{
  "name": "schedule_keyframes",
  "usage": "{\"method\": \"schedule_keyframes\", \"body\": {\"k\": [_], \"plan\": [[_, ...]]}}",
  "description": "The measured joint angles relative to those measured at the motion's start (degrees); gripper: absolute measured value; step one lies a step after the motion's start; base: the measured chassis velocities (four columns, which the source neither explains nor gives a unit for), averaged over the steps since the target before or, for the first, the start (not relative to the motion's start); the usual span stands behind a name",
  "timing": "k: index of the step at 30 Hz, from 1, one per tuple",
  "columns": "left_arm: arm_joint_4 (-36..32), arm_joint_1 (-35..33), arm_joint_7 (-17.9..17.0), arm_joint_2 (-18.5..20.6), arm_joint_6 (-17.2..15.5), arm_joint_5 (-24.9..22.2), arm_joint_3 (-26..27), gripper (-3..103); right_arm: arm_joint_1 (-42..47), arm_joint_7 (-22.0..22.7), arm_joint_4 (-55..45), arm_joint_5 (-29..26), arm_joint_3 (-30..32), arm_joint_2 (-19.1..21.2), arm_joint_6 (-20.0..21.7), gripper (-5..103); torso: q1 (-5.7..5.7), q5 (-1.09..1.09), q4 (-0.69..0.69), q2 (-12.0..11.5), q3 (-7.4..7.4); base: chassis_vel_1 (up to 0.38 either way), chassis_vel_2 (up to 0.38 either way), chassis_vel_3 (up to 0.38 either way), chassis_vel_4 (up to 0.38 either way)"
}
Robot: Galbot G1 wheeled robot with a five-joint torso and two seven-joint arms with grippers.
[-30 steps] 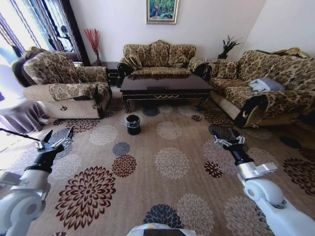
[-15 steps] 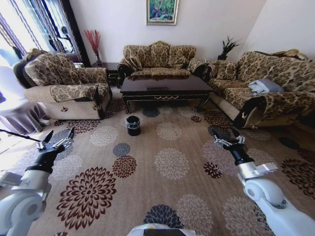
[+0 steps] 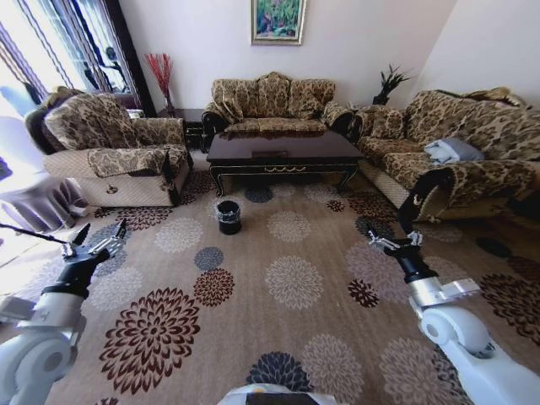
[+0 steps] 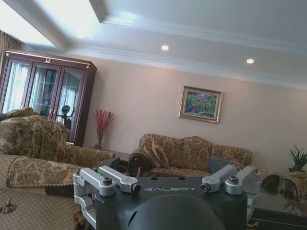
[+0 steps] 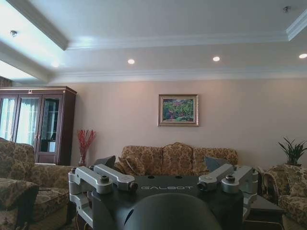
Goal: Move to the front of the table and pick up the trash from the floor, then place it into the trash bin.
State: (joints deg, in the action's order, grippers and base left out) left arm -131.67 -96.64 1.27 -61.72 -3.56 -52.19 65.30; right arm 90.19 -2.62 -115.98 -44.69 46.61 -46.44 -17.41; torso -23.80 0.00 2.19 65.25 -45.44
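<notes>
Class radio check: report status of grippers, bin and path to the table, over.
Left gripper and right gripper open, empty, raised over carpet. Trash bin upright, left of front of the table. Carpet between unobstructed.

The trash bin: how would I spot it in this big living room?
Find the long dark-brown glossy coffee table between the patterned sofas. Just before its left front leg, on the flowered carpet, stands a small black cylindrical bin with a clear plastic liner over its rim, the one freestanding thing there.

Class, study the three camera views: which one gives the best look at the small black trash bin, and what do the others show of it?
The head view is best: the trash bin stands whole on the patterned carpet, in front of the table's left end. Both wrist views point up at the wall and ceiling, above floor level, so they miss the bin.
</notes>
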Motion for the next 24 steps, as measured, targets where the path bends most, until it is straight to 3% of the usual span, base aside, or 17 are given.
{"method": "schedule_keyframes", "body": {"k": [10, 18, 24], "plan": [[-0.84, -0.09, -2.56, -0.14, -0.66, -0.38, -0.26, 100, -0.01, 0.46, -0.23, -0.2, -0.04, -0.05, 0.01, 100, -1.05, 0.0, 0.0, 2.38, -1.35, 0.0, 0.0, 0.0, 0.0], [-0.88, -0.34, -3.7, -0.47, -1.21, 1.27, -0.32, 100, -0.12, 6.56, -2.38, -1.51, 0.39, 0.02, 1.9, 100, -1.07, 0.0, 0.0, 2.42, -1.38, 0.0, 0.0, 0.0, 0.0], [-0.88, -0.91, -3.76, -0.82, -1.22, 2.49, -0.46, 100, -0.48, 8.59, -3.28, -2.15, 0.74, 0.2, 2.56, 100, -1.01, 0.0, 0.0, 2.27, -1.3, 0.0, 0.0, 0.0, 0.0]]}}
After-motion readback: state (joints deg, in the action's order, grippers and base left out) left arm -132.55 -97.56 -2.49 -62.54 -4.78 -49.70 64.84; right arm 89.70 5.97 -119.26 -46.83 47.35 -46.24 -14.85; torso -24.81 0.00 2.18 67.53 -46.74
